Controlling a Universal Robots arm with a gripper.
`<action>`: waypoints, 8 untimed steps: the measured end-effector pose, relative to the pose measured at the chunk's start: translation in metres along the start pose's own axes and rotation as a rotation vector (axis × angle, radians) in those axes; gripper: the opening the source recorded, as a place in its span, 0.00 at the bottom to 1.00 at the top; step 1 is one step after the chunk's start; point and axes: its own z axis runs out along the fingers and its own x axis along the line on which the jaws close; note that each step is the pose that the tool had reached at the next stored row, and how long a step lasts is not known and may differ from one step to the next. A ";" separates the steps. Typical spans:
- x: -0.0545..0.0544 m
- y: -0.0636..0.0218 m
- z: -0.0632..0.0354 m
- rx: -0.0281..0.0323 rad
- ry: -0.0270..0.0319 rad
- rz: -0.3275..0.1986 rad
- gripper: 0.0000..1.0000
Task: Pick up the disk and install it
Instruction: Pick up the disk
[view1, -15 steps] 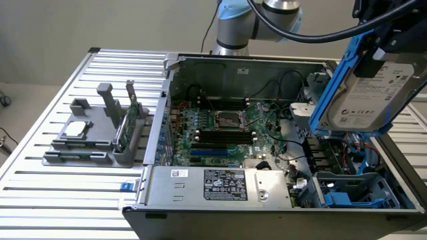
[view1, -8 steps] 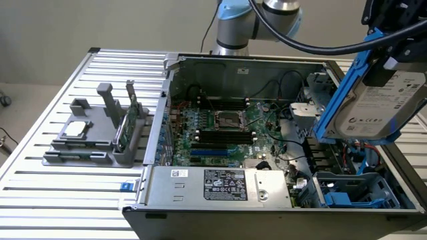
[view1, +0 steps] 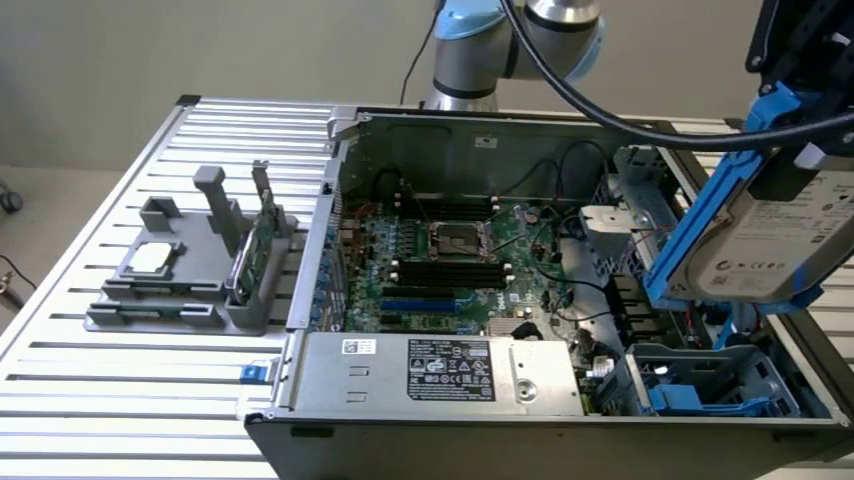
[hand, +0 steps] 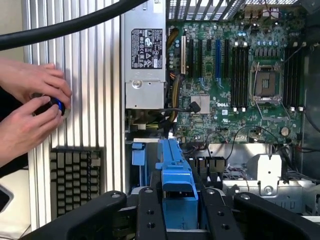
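Presently, the black gripper (hand: 181, 217) is clamped on the disk (view1: 771, 245), a flat silver-grey metal hard drive with a white label, framed by a blue plastic carrier. Its fingers (hand: 150, 210) press the carrier from both sides. The disk hangs tilted in the air at the exterior view's right, raised above the open grey metal computer case (view1: 467, 130). Inside the case lie the green motherboard (view1: 454, 250) and the silver power supply box (view1: 441, 370). A grey plastic fixture (view1: 187, 290) stands on the slatted aluminium table (view1: 80, 400). A person's hands (hand: 27, 127) hold a small black-and-blue object over the table.
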 end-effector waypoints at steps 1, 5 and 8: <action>0.002 -0.0008 0.0016 0.0000 0.0000 0.000 0.33; 0.008 -0.0034 0.0088 0.0000 -0.0005 0.001 0.33; 0.011 -0.0043 0.0143 0.0000 -0.0007 0.001 0.33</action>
